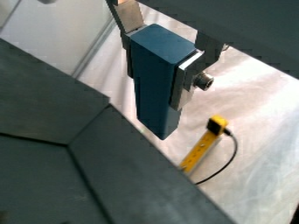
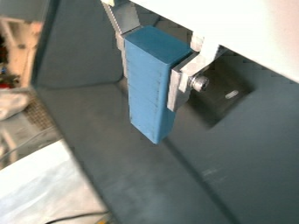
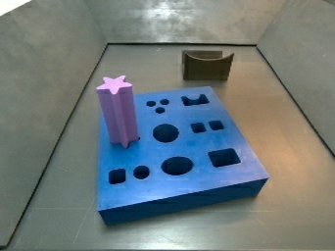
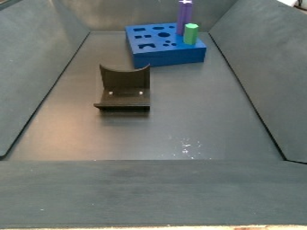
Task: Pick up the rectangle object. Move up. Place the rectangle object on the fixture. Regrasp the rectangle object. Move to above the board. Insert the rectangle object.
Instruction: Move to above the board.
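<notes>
From my station I find the pincer [image 1: 163,54] clamped on the rectangle object [image 1: 156,80], its silver fingers [image 2: 177,86] pressed against the bar's upper end in both wrist views, the bar [image 2: 149,86] hanging clear of any surface. Neither side view shows the pincer or the bar. The fixture [image 3: 207,65] stands unoccupied on the enclosure floor, well apart from the board [image 3: 183,147]. On the board [image 4: 166,45] a purple star-topped post [image 3: 117,111] stands upright; a green peg [image 4: 189,35] appears beside it in a side view. A yellow strip [image 1: 205,143] lies outside the enclosure wall.
</notes>
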Robot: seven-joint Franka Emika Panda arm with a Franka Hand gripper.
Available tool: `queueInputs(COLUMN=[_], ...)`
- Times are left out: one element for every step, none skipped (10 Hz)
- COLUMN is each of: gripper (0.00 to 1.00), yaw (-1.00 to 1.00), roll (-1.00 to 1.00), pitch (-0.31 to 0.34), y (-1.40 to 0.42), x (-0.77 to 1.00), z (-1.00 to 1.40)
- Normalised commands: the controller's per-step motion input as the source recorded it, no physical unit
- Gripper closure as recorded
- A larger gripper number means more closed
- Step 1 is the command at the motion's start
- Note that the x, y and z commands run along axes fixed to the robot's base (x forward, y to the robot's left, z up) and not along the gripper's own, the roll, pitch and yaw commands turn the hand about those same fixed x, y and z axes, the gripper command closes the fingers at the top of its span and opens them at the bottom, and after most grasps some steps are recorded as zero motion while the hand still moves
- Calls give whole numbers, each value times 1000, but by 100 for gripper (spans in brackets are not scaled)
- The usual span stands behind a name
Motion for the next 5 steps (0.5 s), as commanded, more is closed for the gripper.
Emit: queueInputs(gripper=[100, 100, 100, 100, 100], yaw=[-153, -151, -156, -158, -158], roll=[-1000, -1000, -1000, -1000, -1000], pitch=[-133, -130, -128, -123, -118], y=[-1000, -1000, -1000, -1000, -1000], x=[-600, -608, -619, -628, -641], z=[-317, -323, -319, -318, -316])
